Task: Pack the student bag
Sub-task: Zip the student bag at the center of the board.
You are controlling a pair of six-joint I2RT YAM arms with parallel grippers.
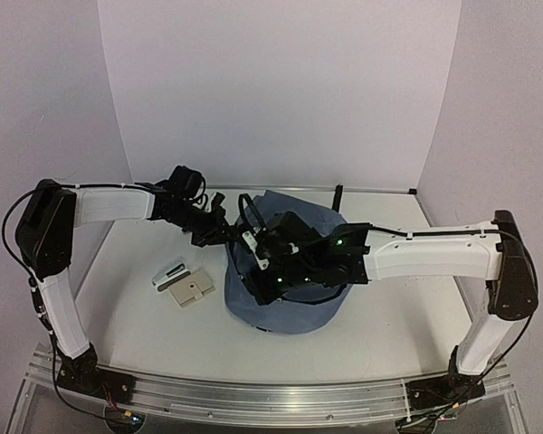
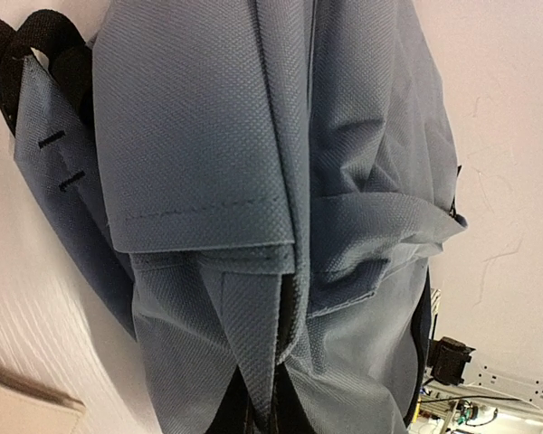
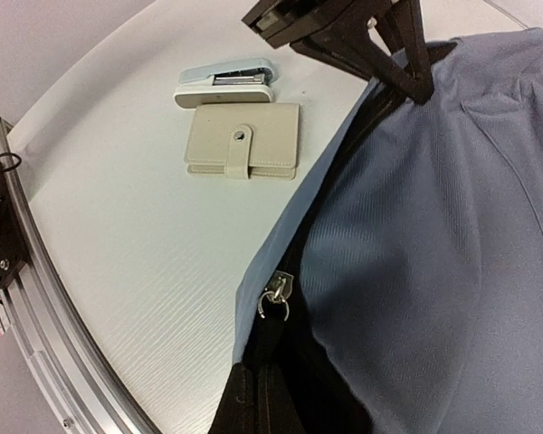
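Observation:
The student bag (image 1: 285, 312) is a grey-blue fabric backpack lying in the middle of the table. Its fabric fills the left wrist view (image 2: 199, 136). My left gripper (image 1: 224, 233) is shut on a fold of the bag's fabric (image 2: 270, 398) at its left rim; a black strap (image 2: 36, 45) shows at top left. My right gripper (image 1: 258, 262) lies over the bag. In the right wrist view it (image 3: 270, 384) is shut on the black pull of the zipper slider (image 3: 276, 294), beside the dark opening. The bag's inside is hidden.
A light blue stapler (image 1: 170, 273) and a beige snap wallet (image 1: 192, 289) lie on the white table left of the bag; the right wrist view shows the stapler (image 3: 226, 80) and wallet (image 3: 242, 140) too. A metal rail (image 1: 253, 398) runs along the near edge.

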